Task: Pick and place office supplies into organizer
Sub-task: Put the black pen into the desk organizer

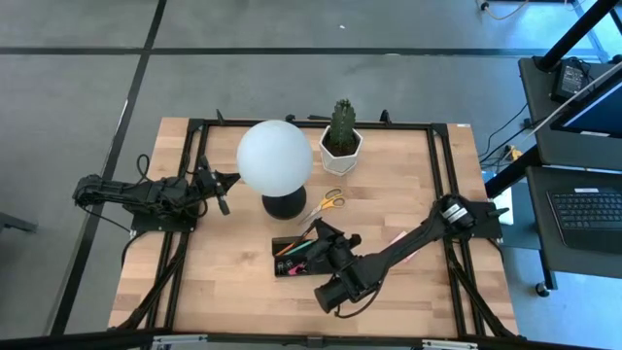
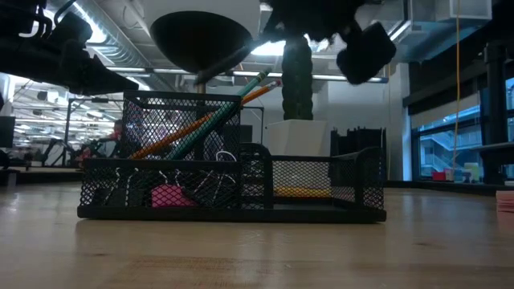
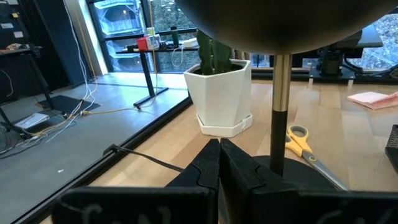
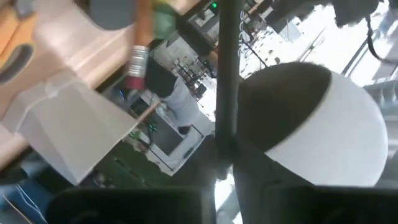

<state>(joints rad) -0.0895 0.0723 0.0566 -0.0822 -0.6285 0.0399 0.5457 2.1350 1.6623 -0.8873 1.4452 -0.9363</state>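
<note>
Wooden tabletop (image 1: 243, 282) on a black frame, grey floor around it, a side desk with a laptop at the right edge of the high view. Centre of frame: white globe lamp (image 1: 275, 157) on a round black base, with a potted cactus (image 1: 341, 139) in a white pot just to its right. Yellow-handled scissors (image 1: 327, 203) lie flat on the wood between the lamp base and the cactus pot, below both in the high view. Organizer (image 1: 296, 257), a black mesh tray, sits below the lamp base, lower centre of the high view. In the low view it stands left of centre, with green and orange pencils (image 2: 210, 119) leaning upper right out of its tall back compartment, a pink item (image 2: 166, 196) in the low front left compartment, and the yellow scissors handles on the table behind showing through the mesh of the right compartment. A pink sticky-note pad (image 1: 398, 237) lies right of the organizer, beside the right arm. Right tool (image 1: 324, 237) hangs over the organizer's right end, arm reaching in from the right edge; its fingers are closed on a thin dark pen or pencil in the right wrist view. Left tool (image 1: 223, 197) sits left of the lamp, fingers (image 3: 208, 163) pressed together and empty, pointing toward the lamp base and the cactus pot.
</note>
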